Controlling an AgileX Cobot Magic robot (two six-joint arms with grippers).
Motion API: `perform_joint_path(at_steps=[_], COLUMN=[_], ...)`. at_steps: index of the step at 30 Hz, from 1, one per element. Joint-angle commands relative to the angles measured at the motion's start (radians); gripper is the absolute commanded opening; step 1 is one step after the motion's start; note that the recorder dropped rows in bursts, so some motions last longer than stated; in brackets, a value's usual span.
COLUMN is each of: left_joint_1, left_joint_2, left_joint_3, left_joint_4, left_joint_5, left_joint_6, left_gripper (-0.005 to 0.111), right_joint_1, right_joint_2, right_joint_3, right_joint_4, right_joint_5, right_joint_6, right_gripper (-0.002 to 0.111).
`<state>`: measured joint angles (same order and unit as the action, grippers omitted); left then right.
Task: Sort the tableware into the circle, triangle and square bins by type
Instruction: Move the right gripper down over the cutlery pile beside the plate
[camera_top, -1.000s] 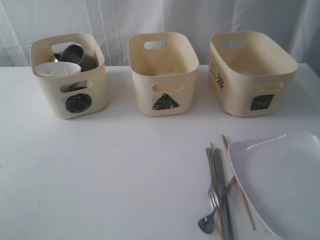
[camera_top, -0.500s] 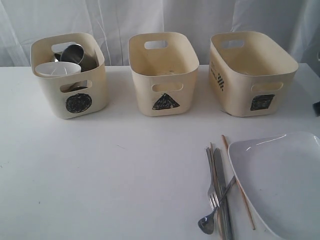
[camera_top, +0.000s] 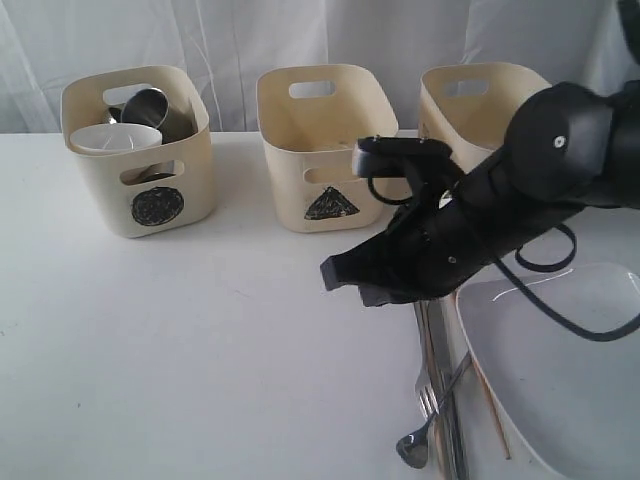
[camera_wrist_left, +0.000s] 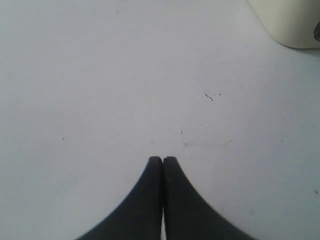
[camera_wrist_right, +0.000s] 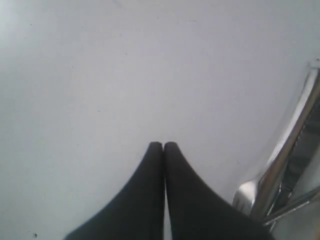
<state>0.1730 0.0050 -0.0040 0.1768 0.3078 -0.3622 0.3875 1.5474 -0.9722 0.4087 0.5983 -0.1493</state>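
Observation:
In the exterior view the right arm reaches in from the right, with my right gripper (camera_top: 335, 274) low over the table, just left of the cutlery. Its jaws are shut on nothing (camera_wrist_right: 163, 145). The fork (camera_top: 424, 385), knife (camera_top: 447, 410), spoon (camera_top: 412, 447) and chopsticks (camera_top: 487, 400) lie together beside the large white plate (camera_top: 560, 380). Steel cutlery (camera_wrist_right: 280, 165) shows beside the right fingers. The circle bin (camera_top: 140, 195) holds a steel mug (camera_top: 155, 108) and the small white bowl (camera_top: 115, 138). The triangle bin (camera_top: 325, 150) is empty. My left gripper (camera_wrist_left: 163, 159) is shut over bare table.
The square bin (camera_top: 480, 100) stands at the back right, partly hidden behind the right arm. A corner of a cream bin (camera_wrist_left: 292, 22) shows in the left wrist view. A white curtain (camera_top: 230, 40) hangs behind the table.
The right arm has swung in from the right edge and now hangs over the table's middle right, above the cutlery's far ends. The tableware and bins have not moved.

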Motion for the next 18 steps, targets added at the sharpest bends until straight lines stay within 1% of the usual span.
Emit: perform_joint_path(at_steps=[1, 4, 6, 8, 11, 12, 14, 15, 16, 18], left_joint_1=[0.000, 0.000, 0.000, 0.000, 0.000, 0.000, 0.000, 0.000, 0.000, 0.000], left_joint_2=[-0.005, -0.005, -0.005, -0.005, -0.005, -0.005, -0.005, -0.005, -0.005, -0.005], left_joint_3=[0.004, 0.004, 0.004, 0.004, 0.004, 0.004, 0.004, 0.004, 0.004, 0.004], left_joint_4=[-0.003, -0.003, -0.003, -0.003, -0.003, -0.003, -0.003, -0.003, -0.003, -0.003], left_joint_5=[0.007, 0.007, 0.007, 0.007, 0.007, 0.007, 0.007, 0.007, 0.007, 0.007], left_joint_6=[0.001, 0.001, 0.001, 0.001, 0.001, 0.001, 0.001, 0.001, 0.001, 0.001], left_gripper=[0.000, 0.000, 0.000, 0.000, 0.000, 0.000, 0.000, 0.000, 0.000, 0.000], right_joint_1=[0.028, 0.028, 0.028, 0.028, 0.028, 0.028, 0.028, 0.028, 0.030, 0.030], right_joint_2=[0.010, 0.010, 0.012, 0.012, 0.012, 0.012, 0.015, 0.019, 0.019, 0.020], right_joint_3=[-0.004, -0.004, -0.004, -0.004, -0.004, -0.004, -0.004, 0.000, 0.007, 0.031], right_joint_4=[-0.053, -0.127, -0.152, -0.148, -0.144, -0.144, -0.144, -0.136, -0.136, -0.145], right_joint_5=[-0.050, -0.112, -0.125, -0.069, 0.093, 0.144, 0.235, 0.281, 0.284, 0.211], right_joint_6=[0.015, 0.015, 0.015, 0.015, 0.023, 0.023, 0.052, 0.117, 0.130, 0.133], right_gripper=[0.000, 0.001, 0.007, 0.019, 0.037, 0.041, 0.042, 0.040, 0.039, 0.037])
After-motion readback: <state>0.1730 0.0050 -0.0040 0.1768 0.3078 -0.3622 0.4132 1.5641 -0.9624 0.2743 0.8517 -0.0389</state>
